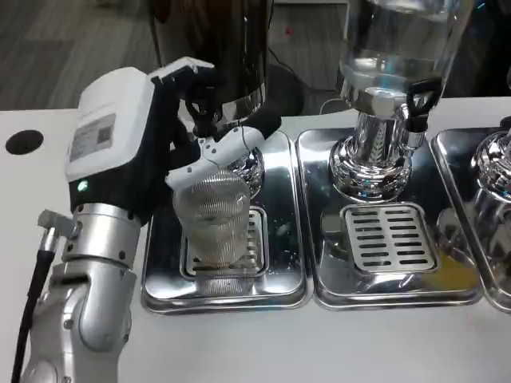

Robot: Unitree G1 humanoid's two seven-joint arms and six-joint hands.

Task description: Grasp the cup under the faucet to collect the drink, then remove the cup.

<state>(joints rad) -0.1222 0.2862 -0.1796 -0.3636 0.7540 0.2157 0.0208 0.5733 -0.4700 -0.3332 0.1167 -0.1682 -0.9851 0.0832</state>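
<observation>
Here, the scene was laid out as follows.

Cup: a ribbed clear cup (pixel 212 217) was seen standing on the slotted grate of the left steel drip tray (pixel 281 271), directly below the faucet of the dark dispenser (pixel 227 48). No drink could be made out in it.

Left robot hand: the left robot hand (pixel 152 144) was raised beside the cup's left, its white back turned to the camera. Its fingers (pixel 231 145) were partly closed and reached across above the cup's rim towards the faucet area. Nothing was clamped in it, and whether a fingertip touched the cup's top could not be told.

Faucet: the black tap under the dark dispenser was largely covered by the fingers, so its lever position could not be read.

Left forearm: the silver forearm (pixel 92 263) was seen rising from the lower left corner, with a black cable along its outer side.

Second dispenser: a clear dispenser (pixel 391 48) on a chromed base was placed over the middle drip tray (pixel 471 287), its black tap (pixel 421 100) pointing forwards.

Third tray: part of another chromed base and tray (pixel 491 183) was visible at the right edge.

Surface: the white surface (pixel 239 343) carried all the trays, and a round black hole (pixel 22 141) was seen near its left edge.
</observation>
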